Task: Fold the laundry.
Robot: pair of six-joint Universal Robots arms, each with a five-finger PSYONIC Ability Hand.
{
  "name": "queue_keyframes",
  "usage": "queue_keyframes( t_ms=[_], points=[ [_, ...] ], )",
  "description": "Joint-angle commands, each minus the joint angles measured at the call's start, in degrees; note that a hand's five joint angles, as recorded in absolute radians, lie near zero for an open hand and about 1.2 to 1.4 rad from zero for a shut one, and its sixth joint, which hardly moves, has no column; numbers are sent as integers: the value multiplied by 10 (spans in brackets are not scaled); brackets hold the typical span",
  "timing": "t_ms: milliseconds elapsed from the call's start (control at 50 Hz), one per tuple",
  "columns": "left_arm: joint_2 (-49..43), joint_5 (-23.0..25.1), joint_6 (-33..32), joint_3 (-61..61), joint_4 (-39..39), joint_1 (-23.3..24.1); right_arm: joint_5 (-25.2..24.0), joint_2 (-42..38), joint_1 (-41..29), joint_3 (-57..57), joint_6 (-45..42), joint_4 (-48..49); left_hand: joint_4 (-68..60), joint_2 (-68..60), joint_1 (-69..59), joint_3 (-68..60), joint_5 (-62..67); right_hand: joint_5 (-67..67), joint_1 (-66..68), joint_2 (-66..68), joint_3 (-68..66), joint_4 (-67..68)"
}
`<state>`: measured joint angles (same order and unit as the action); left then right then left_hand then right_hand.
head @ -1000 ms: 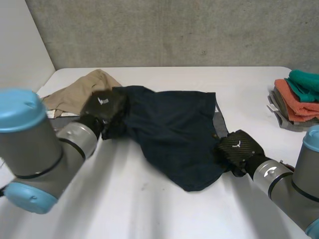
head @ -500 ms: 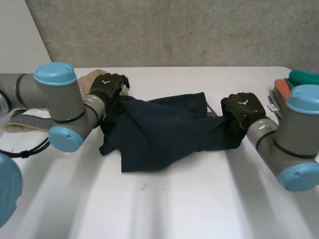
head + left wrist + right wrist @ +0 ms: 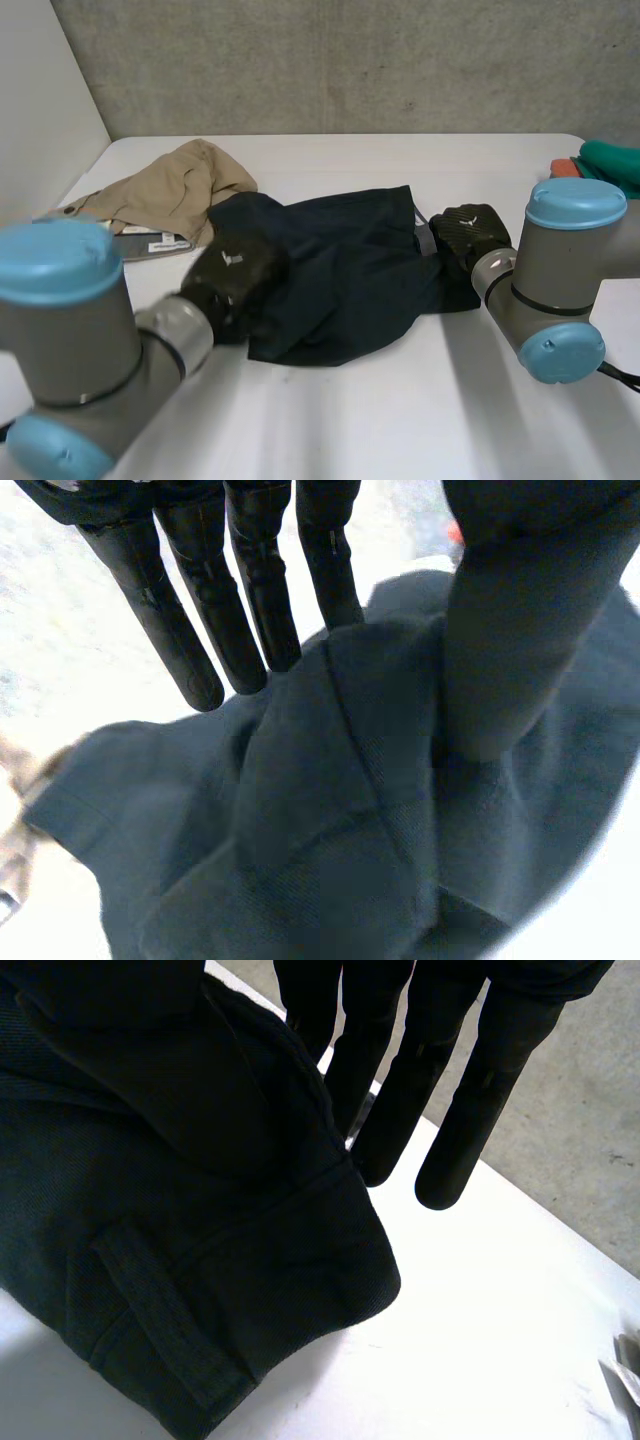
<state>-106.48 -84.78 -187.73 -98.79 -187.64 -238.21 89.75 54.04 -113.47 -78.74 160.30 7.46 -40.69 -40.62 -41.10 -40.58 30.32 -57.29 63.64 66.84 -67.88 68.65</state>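
The dark navy garment (image 3: 340, 280) is lying bunched on the middle of the white worktop (image 3: 400, 420), stretching between the two arms. The left robot hand (image 3: 235, 275) is releasing a fold at the garment's left end from between its straight fingers (image 3: 250, 580) and thumb. The right robot hand (image 3: 468, 235) is gripping a hemmed edge at the right end between its fingers and thumb. A tan garment (image 3: 170, 190) is lying crumpled just beside the navy one, and folded cloths (image 3: 605, 160) are sitting at the worktop's right edge.
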Motion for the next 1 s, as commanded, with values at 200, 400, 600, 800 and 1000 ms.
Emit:
queue_keyframes(
  t_ms=[200,400,600,800,1000],
  points=[
    [-22,-25,-32,-52,-172,-2,0,1,1,-5,0,-1,-146,-146,-142,-147,149,-127,164,132,-121,114],
    [-96,-21,-204,67,-193,-75,1,12,-10,-18,0,-2,13,12,17,12,-9,-127,164,132,-121,114],
    [65,-21,-164,11,-125,6,5,31,-30,-21,-1,-2,100,99,104,98,-96,-127,164,132,-121,114],
    [110,-18,-104,-76,-70,73,6,30,-29,-20,-1,-3,-126,-127,-122,-127,130,-127,164,132,-121,114],
    [14,-18,-76,-93,-34,65,5,30,-29,-23,-1,-3,-29,-29,-24,-30,32,-127,164,132,-121,114]
  ],
)
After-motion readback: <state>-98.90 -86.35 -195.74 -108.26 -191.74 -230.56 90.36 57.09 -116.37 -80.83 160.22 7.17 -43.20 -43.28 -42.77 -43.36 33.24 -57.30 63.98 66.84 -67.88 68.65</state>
